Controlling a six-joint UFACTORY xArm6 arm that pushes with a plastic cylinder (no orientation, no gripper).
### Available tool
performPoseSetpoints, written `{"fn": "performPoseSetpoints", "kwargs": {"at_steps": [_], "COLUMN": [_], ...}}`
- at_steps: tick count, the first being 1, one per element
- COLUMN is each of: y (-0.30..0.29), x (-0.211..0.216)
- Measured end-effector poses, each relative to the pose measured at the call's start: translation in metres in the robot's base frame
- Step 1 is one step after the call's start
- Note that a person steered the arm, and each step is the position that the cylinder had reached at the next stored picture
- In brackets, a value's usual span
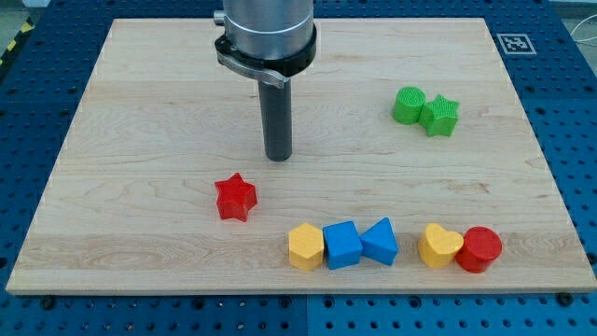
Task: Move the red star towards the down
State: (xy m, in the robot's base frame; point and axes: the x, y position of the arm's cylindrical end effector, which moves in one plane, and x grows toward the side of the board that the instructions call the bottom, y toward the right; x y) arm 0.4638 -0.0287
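Camera view is showing a pale wooden bench (140, 112) lying on a blue perforated frame (28, 140); the arm is hanging down from the view's top and ending in a straight dark rod, so the tool here is no grasping part at all and is neither wide nor narrow, and it is holding nothing; my tip (278, 158) is resting near the bench's middle, above and a little to the right of the red star (235, 197), apart from it and not touching; the red star is sitting alone, left of centre, in the lower half of the bench; a row is running along the view's bottom, with a yellow block (305, 246) touching a blue block (342, 245), which is touching a blue wedge (380, 241); further right a yellow heart (438, 245) is pressing against a red cylinder (479, 249); towards the view's upper right a green cylinder (408, 105) is touching a green star (440, 116); a black-and-white marker (514, 43) is sitting at the bench's top right corner.
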Motion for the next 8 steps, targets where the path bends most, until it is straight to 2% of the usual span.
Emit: {"fn": "performPoseSetpoints", "kwargs": {"at_steps": [3,4,6,8], "y": [-0.001,-0.009,-0.03,-0.045], "x": [0.047,0.048,0.025,0.026]}}
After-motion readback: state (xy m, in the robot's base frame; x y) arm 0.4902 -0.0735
